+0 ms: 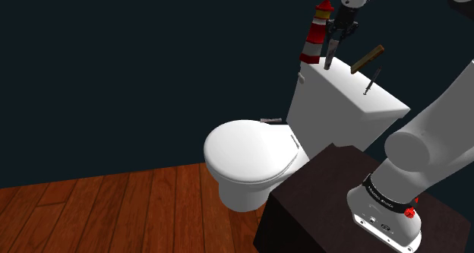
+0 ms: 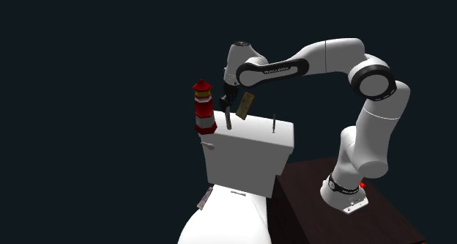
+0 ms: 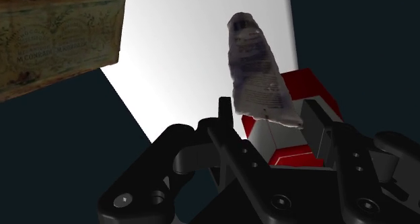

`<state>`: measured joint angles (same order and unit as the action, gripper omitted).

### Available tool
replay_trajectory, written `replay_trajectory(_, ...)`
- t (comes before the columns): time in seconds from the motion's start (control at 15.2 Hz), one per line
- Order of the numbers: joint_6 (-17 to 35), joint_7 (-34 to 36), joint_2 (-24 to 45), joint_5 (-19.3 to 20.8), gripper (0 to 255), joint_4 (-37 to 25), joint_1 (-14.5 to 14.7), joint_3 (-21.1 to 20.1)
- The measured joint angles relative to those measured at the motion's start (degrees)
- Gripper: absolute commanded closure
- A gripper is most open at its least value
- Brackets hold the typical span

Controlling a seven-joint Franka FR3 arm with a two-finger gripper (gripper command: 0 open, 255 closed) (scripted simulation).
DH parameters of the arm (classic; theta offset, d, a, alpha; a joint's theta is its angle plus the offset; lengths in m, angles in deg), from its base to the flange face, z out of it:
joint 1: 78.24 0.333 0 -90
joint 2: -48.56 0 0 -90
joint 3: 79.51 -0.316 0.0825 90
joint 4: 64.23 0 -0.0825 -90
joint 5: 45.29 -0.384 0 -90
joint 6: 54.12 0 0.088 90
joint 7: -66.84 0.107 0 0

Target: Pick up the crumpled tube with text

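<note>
Lighthouse figure [image 1: 317, 33] close beside fingers [image 3: 316, 130], brown box [image 1: 367, 58] perhaps leaning nearby, tank lid [image 1: 351, 90] bare between

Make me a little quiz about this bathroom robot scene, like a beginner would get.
1. True or false: the gripper is clasping the crumpled tube between its two black fingers.
2. What stands on the toilet tank, next to the gripper?
A) a red-and-white lighthouse figure
B) a green bottle
C) a roll of paper
3. Fill in the blank: the toilet lid is ____ (up or down).

Key: 1 true; 2 A; 3 down.
</note>
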<state>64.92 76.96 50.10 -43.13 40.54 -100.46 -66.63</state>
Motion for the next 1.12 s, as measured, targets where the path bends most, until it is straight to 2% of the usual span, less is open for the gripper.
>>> replay_trajectory(0.26, -1.4, -0.02, -0.2, 0.02, 255, -1.16, 0.03, -0.02)
replay_trajectory(1.12, -11.24, -0.49, 0.42, -0.3, 255, -11.62, -0.01, 0.0)
